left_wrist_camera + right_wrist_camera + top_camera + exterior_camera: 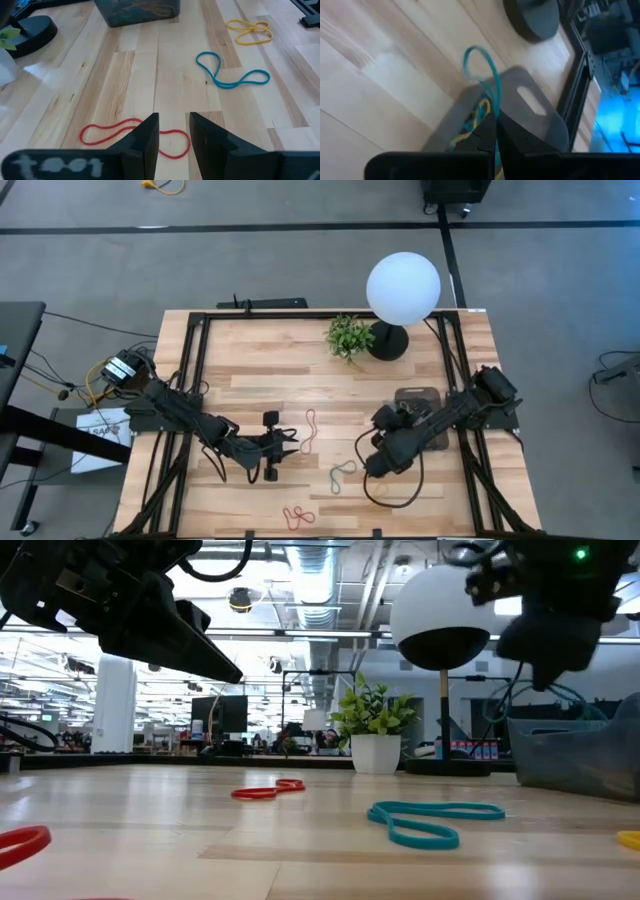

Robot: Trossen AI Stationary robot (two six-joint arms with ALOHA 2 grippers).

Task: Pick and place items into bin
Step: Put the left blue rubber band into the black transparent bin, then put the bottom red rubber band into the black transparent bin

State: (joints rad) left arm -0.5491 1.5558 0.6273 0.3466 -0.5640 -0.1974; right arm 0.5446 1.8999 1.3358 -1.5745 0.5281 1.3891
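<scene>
My right gripper (496,131) is shut on a teal rubber band (482,70), above the dark grey bin (540,125), which holds yellow and other bands. In the high view that gripper (400,418) stands next to the bin (420,395), right of centre. My left gripper (174,131) is open and hovers low over one end of a red band (107,134) that lies flat on the table. Another teal band (232,75) and a yellow band (250,30) lie loose on the wood farther toward the right arm. One more red band (297,517) lies at the near edge. My right gripper pinches the teal band by one end of its loop (496,107) between its two fingertips. The fingers slant downward toward the bin. The rest of the loop stands out slack beyond the fingertips, clear of the table, over the bin's left rim.
A small green plant (350,337) and the black round lamp base (388,340) with its white globe stand at the far side, just beyond the bin. Black frame rails (195,360) run along the table's left and right edges. Red and teal bands lie on the wood between the two arms.
</scene>
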